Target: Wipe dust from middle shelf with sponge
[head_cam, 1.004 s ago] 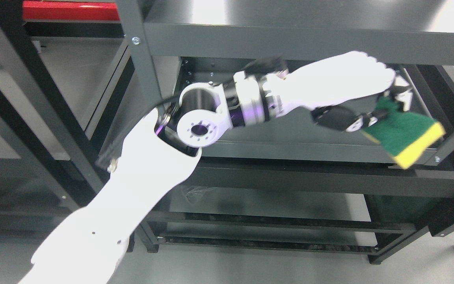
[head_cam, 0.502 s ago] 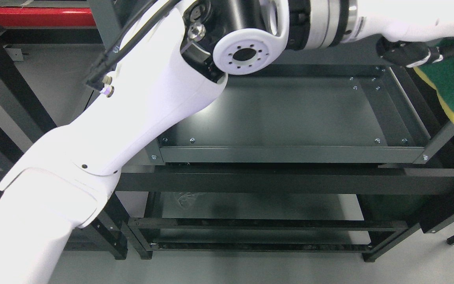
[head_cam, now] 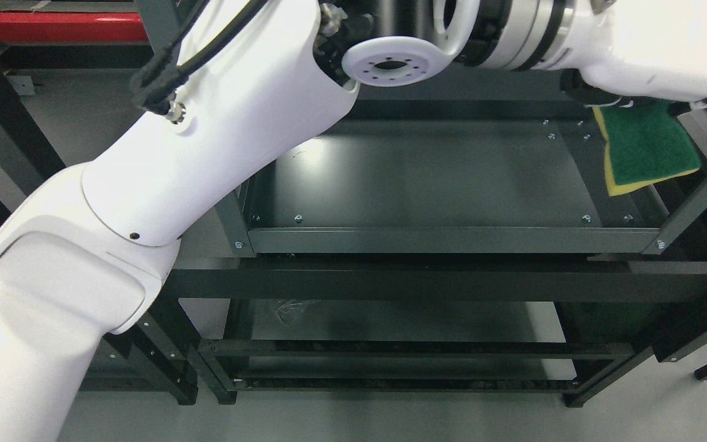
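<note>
Nearest, the white left arm [head_cam: 145,202] rises from the lower left and crosses the front of the dark metal rack, covering its left post [head_cam: 231,221]. Beyond it lies the shelf [head_cam: 427,178], bare and glossy, with a raised front lip and open room across its whole middle. Farthest, at the top right, the left hand [head_cam: 654,55] has its fingers closed on the green and yellow sponge [head_cam: 645,147], which hangs over the shelf's right rear corner beside the slanted right post [head_cam: 697,202]; no writing is readable.

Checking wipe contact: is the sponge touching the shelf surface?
Cannot tell. In the head view the sponge hangs from the left hand over the shelf; no gap or contact shows.
</note>
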Available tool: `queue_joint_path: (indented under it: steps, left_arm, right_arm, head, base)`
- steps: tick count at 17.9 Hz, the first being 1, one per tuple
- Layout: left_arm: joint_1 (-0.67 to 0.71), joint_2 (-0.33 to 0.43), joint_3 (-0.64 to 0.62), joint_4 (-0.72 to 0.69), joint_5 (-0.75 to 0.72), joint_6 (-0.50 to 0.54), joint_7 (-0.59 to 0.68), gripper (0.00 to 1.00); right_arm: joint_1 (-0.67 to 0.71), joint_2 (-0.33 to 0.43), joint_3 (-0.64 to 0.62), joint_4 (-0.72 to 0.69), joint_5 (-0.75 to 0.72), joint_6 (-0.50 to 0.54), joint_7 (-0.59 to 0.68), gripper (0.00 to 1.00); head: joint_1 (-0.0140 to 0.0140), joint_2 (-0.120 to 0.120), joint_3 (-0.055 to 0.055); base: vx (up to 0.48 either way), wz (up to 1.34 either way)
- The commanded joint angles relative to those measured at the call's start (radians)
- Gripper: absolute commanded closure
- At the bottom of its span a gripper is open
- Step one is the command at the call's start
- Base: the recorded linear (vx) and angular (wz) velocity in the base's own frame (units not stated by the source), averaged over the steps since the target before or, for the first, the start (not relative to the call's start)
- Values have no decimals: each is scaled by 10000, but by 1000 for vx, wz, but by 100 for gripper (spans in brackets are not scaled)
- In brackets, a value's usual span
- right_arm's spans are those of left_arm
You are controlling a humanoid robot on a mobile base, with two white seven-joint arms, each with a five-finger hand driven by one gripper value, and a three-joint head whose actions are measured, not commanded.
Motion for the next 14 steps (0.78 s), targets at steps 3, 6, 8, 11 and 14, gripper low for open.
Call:
queue_joint_path:
  steps: [3, 6, 8, 11, 14]
  left_arm:
    - [2018, 1633, 3668, -908, -194, -1935, -1672, 100]
    - [3324, 1708, 5311, -2179, 1013, -1935, -3344, 100]
    - [3434, 2288, 5941, -2444, 1583, -1935, -3548, 100]
    - [3449, 3942, 6587, -2429, 2778, -1935, -3533, 100]
    - [3602, 5920, 7093, -2414, 4311, -1935, -3533, 100]
  right_arm:
    - [-2, -175, -1, -175, 0, 6, 5, 0]
    - [-2, -175, -1, -175, 0, 6, 5, 0]
    - [-2, -175, 14, -175, 0, 6, 5, 0]
    - [-2, -175, -1, -175, 0, 6, 5, 0]
    - [-2, -175, -1, -175, 0, 6, 5, 0]
  head:
    - [0, 0, 0]
    - [0, 0, 0]
    - [0, 0, 0]
    - [0, 0, 0]
    - [0, 0, 0]
  base:
    - [0, 0]
    - [0, 0]
    - [0, 0]
    - [0, 0]
    - [0, 0]
